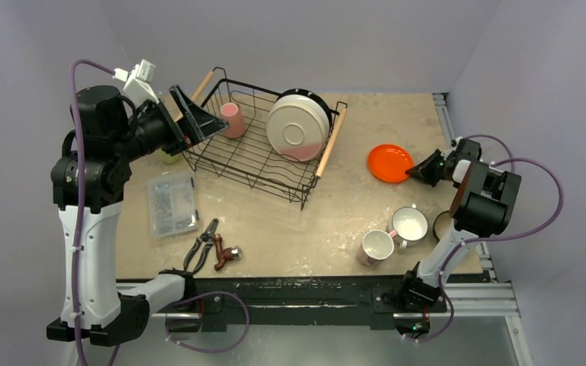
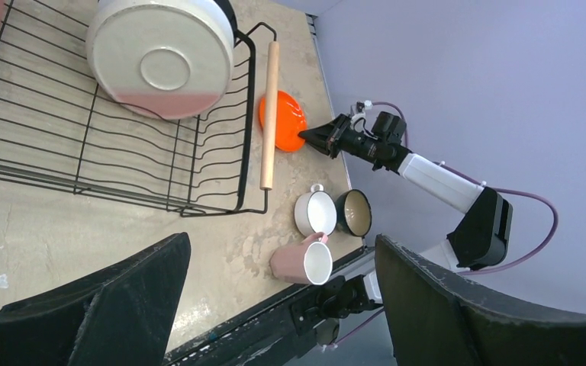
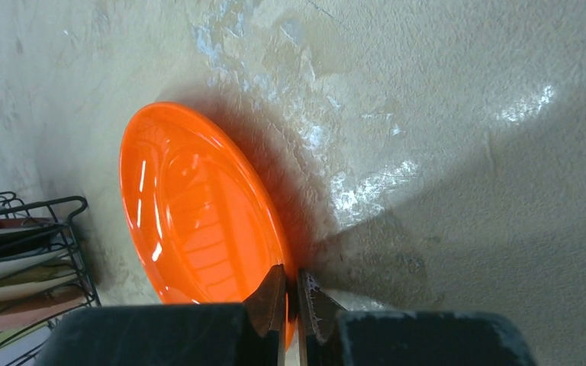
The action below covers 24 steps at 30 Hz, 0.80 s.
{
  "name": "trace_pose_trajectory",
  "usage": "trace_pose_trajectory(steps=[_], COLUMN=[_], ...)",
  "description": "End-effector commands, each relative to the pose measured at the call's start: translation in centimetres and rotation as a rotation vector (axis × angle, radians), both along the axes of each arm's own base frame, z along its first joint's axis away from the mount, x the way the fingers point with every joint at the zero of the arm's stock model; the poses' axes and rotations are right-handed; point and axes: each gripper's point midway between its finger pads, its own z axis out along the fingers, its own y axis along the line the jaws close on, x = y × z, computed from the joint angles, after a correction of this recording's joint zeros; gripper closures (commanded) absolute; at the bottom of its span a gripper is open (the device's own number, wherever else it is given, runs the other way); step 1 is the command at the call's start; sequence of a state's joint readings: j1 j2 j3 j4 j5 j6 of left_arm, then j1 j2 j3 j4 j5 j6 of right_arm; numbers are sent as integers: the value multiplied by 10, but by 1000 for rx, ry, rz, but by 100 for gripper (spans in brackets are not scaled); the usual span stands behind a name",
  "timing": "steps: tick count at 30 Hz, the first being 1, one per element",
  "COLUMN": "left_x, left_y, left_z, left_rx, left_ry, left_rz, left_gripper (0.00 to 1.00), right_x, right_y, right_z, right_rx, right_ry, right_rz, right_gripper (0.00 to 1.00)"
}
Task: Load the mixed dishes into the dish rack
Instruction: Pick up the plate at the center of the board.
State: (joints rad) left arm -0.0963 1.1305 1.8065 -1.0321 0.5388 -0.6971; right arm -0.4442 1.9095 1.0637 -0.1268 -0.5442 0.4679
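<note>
Since the right fingers [image 3: 271, 296] are pinched on its near rim, the glossy red plate [image 1: 390, 162] rests on the surface [image 1: 328, 229], between them and the dish rack [image 1: 305, 192] leftward; the left fingers [image 2: 122, 297] hang spread.

My left arm [image 1: 91, 191] stands tall from base, elbow high, wrist bent forward and to right. Left jaws spread wide, fingers [image 2: 114, 305] well apart, nothing between them, hanging in air. My right arm [image 1: 477, 202] rises from base, folds at elbow, wrist angled down and pointing left. Right jaws pinched together, fingertips [image 3: 271, 293] nipping near rim of red plate [image 3: 198, 206].
</note>
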Motion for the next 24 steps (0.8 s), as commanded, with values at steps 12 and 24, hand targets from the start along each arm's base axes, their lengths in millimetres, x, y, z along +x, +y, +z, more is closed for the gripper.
trace_pose_trajectory(steps=[12, 24], left_x=[10, 14], left_y=[-2, -1], left_z=[16, 10], left_rx=[-3, 4], left_ry=[-53, -28], left_rz=[-11, -6], left_gripper=[11, 12], right_x=[47, 83], right_y=[-4, 21], right_z=[139, 284], right_rx=[67, 188], right_ry=[-271, -557], right_rz=[-61, -31], right_gripper=[100, 100])
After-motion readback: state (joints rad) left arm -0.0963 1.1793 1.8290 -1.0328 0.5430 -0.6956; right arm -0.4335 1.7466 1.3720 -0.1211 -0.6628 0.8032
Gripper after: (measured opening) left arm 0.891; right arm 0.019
